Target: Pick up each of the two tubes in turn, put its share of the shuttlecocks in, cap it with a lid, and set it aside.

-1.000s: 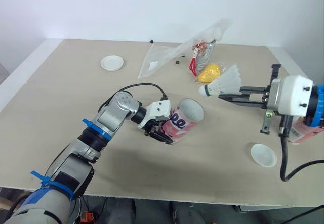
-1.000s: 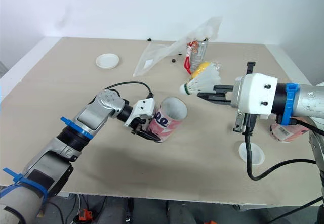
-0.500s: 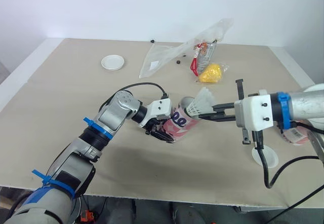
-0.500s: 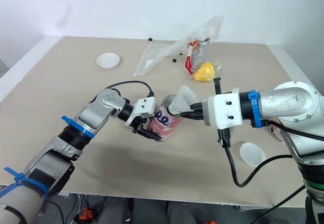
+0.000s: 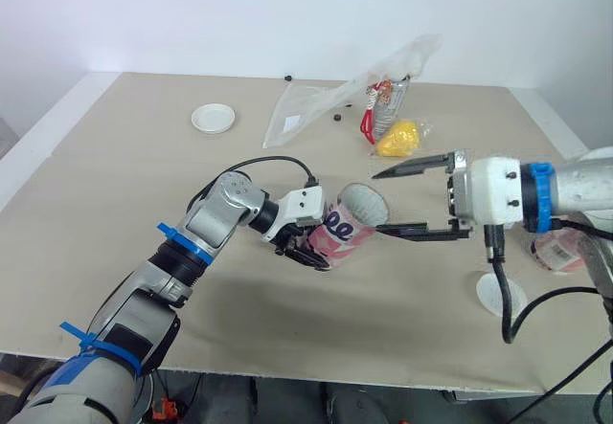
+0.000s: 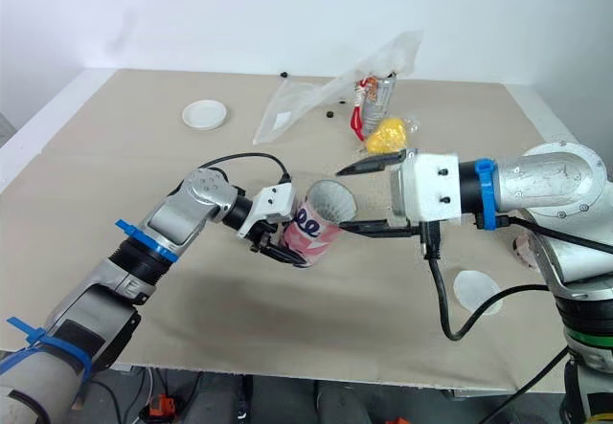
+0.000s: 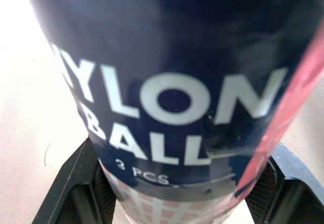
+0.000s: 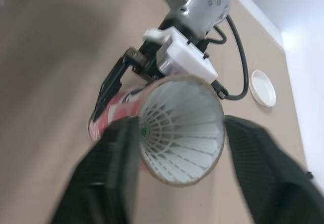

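Well, far on the left a white lid (image 5: 212,118) lies on the worktop (image 5: 115,185), not needed yet. Next, the left tool (image 5: 299,249) is pressed on the lower part of the tube (image 5: 343,228), which is held tilted, low over the worktop, w/ its open mouth turned toward the right arm. Inside, a white shuttlecock (image 8: 177,128) sits w/ the skirt facing the mouth, so I judge this load step as nearly done. The right tool (image 5: 376,202) is spread wide and empty, one finger above the rim and one below, v. near the mouth. To do it well, I think: draw this tool straight back along the tube axis, w/o brushing the rim, since a bump may twist the tube in the pinch. Also tip the mouth a bit upward so nothing slides out. Then fetch the next one and enter it cork first. Further right a second lid (image 5: 500,293) and the other tube (image 5: 556,249) wait near the worktop edge.
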`<state>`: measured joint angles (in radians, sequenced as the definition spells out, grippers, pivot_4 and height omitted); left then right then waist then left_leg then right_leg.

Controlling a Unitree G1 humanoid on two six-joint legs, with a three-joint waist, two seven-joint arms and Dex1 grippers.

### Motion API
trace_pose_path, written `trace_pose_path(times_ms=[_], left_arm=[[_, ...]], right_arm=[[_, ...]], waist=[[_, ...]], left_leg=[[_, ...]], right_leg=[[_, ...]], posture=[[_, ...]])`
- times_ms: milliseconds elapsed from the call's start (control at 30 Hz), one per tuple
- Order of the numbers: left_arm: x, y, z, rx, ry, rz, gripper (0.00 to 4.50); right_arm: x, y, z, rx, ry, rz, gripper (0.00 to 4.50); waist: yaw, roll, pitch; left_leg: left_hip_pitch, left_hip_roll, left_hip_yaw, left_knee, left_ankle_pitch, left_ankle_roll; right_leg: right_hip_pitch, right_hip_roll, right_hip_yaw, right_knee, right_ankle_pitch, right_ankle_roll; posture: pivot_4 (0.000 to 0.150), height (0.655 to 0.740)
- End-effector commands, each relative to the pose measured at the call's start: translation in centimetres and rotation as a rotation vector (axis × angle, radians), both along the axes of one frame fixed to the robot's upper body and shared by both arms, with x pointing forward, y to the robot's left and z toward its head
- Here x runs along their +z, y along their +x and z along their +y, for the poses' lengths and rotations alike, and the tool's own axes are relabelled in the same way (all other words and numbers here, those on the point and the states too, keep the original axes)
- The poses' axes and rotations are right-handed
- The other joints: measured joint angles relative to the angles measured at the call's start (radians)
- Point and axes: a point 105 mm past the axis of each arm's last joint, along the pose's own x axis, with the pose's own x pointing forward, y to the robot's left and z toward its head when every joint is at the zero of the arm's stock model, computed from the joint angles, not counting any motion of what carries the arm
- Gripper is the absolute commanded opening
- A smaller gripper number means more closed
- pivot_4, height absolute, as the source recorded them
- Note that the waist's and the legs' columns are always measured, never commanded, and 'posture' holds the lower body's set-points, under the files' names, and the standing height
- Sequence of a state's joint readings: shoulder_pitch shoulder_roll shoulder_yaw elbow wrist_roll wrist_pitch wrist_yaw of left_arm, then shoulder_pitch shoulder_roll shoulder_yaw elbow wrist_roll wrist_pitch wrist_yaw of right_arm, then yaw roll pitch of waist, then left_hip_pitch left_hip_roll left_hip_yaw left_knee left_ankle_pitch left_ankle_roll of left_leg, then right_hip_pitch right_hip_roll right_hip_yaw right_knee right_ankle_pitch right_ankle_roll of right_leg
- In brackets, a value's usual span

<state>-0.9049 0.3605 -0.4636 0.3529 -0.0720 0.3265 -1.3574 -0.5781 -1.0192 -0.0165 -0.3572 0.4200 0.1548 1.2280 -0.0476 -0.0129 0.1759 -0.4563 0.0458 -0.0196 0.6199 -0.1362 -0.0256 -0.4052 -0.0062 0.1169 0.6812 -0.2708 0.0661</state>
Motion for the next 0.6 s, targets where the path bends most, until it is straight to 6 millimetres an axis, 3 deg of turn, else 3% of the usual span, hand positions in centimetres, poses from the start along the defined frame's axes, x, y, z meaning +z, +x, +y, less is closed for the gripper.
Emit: trace_pose_path(times_ms=[33,233,367,500,600], left_arm=[[0.4,0.4,0.3,0.024,-0.012,-0.017,2.82],[0.2,0.4,0.2,0.041,-0.049,0.008,2.82],[0.4,0.9,-0.3,0.080,-0.138,0.001,2.82],[-0.1,1.0,-0.1,0.108,-0.177,0.001,2.82],[-0.6,0.8,0.2,0.099,-0.157,-0.019,2.82]], right_arm=[[1.7,0.2,-1.5,-0.091,0.166,0.014,4.33],[0.8,0.7,-3.3,-0.230,0.452,0.181,4.33],[-1.2,1.1,-4.8,-0.346,0.635,0.308,4.33],[-3.4,0.9,-5.1,-0.410,0.691,0.363,4.33],[-3.5,0.8,-4.8,-0.404,0.698,0.361,4.33]], waist=[[0.000,0.000,0.000],[0.001,0.000,0.000],[0.001,-0.001,0.000],[0.003,-0.001,0.000],[0.002,-0.001,0.000]], left_leg=[[0.000,0.000,0.000,0.000,0.000,0.000],[0.000,0.000,-0.001,0.000,0.000,0.000],[0.000,0.000,-0.002,0.000,0.000,0.000],[-0.001,-0.001,-0.002,0.001,0.000,0.000],[-0.001,-0.001,-0.002,0.001,0.000,0.000]], right_leg=[[0.000,0.000,0.000,0.000,0.000,0.000],[0.001,0.000,-0.001,0.000,0.001,0.003],[0.001,0.000,-0.001,0.000,0.002,0.004],[0.001,0.000,-0.001,0.000,0.002,0.005],[0.001,0.001,-0.001,0.000,0.002,0.005]], posture=[[0.150,0.7400],[0.150,0.7400],[0.150,0.7400],[0.150,0.7400],[0.150,0.7400]])
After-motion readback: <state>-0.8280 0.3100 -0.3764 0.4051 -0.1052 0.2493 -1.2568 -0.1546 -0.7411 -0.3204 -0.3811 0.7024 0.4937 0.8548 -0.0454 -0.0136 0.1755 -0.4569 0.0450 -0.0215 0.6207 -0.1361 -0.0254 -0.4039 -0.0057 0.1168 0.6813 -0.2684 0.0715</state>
